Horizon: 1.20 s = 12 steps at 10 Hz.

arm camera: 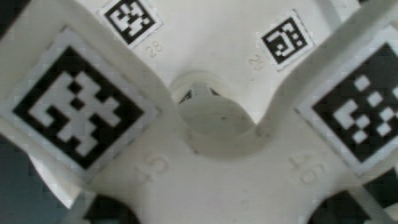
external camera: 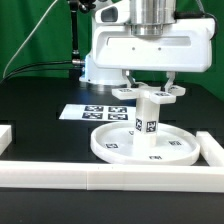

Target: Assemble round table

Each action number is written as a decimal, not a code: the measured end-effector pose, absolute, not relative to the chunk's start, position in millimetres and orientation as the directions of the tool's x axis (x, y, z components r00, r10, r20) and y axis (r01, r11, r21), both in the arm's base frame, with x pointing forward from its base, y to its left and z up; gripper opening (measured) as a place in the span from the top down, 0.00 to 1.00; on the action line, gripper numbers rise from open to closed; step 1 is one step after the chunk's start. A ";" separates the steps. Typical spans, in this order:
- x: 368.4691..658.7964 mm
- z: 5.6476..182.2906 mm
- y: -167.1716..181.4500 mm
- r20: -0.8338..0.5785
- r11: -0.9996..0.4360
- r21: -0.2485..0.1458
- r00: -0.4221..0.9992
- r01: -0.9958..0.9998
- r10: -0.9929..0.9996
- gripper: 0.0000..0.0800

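Observation:
The large round disc lies flat on the black table in the exterior view. The short leg stands upright in the disc's centre. The cross-shaped base piece sits on top of the leg. My gripper comes straight down over it, one finger on each side, shut on the base piece. In the wrist view the base piece fills the frame, with its tagged arms spreading outward and its round hub in the middle. My gripper closes on its body, and the leg is hidden beneath, while the disc shows between the arms.
The marker board lies behind the disc toward the exterior view's left. Long white border rails run along the front, the right and the left edge. The arm's white base stands at the back.

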<state>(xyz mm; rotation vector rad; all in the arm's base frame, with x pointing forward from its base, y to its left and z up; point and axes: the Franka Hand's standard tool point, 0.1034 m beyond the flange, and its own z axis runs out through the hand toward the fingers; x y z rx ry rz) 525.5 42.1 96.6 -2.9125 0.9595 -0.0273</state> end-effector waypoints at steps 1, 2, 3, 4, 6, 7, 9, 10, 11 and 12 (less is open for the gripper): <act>526.1 96.5 42.4 -0.012 -0.717 -0.078 0.719 -0.693 -0.694 0.45; 526.7 96.6 42.8 -0.011 -0.637 -0.082 0.640 -0.767 -0.769 0.45; 526.0 96.4 42.6 -0.017 -0.555 -0.078 0.558 -0.828 -0.830 0.45; 525.8 96.5 42.6 -0.025 -0.465 -0.074 0.467 -0.882 -0.884 0.45; 526.4 96.3 42.4 -0.033 -0.322 -0.067 0.324 -0.944 -0.945 0.45; 526.8 96.4 42.1 -0.040 -0.271 -0.068 0.275 -0.960 -0.961 0.45; 527.0 96.2 42.9 -0.052 -0.265 -0.074 0.269 -0.961 -0.962 0.45; 527.1 97.7 43.3 -0.055 -0.290 -0.076 0.294 -0.954 -0.954 0.32; 529.2 105.8 43.3 -0.064 -0.315 -0.092 0.321 -0.945 -0.945 0.22; 529.2 114.5 48.0 -0.077 -0.317 -0.090 0.324 -0.944 -0.943 0.19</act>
